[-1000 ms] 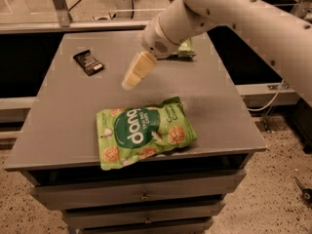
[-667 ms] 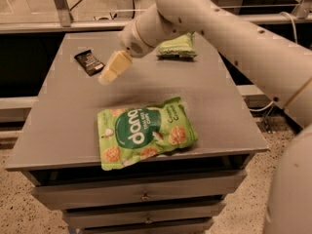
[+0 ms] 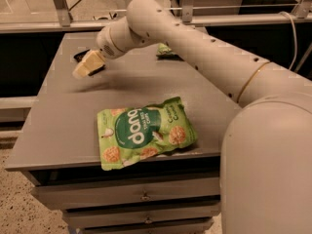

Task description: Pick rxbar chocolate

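Cream gripper (image 3: 87, 65) hovers upper left over the rxbar chocolate (image 3: 81, 56) — lined up to grab; clenched or not, cannot tell.

gripper (image 3: 86, 66) moved left, now over rxbar chocolate (image 3: 81, 55), partly hiding it

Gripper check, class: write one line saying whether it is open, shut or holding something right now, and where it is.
Gripper: state cannot be told; it is at the far left of the table, overlapping the rxbar chocolate in view.
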Controlling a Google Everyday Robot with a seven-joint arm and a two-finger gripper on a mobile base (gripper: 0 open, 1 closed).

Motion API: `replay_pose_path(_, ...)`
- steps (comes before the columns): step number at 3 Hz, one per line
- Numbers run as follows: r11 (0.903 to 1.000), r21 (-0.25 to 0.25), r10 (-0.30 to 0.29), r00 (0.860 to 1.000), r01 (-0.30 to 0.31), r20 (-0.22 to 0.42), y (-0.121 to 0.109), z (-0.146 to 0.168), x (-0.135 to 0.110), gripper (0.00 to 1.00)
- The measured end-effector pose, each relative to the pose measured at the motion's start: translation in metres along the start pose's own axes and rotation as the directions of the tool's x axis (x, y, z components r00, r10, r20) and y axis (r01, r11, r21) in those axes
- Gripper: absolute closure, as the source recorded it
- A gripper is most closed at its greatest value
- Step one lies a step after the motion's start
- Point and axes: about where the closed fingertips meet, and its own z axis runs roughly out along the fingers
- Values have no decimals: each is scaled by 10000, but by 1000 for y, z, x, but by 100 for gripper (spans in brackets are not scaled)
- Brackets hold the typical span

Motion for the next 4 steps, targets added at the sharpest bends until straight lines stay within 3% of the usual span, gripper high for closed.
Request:
replay_pose_path(2, 9971, 544, 542, 9985, -540, -22, -16, 45, 10, 0)
replay_pose_path(3, 9947, 664, 795, 9968, -789, -69, -19, 54, 19, 12)
replay_pose_path(4, 9929, 682, 978, 9952, -972, -44, -19, 59, 20, 35)
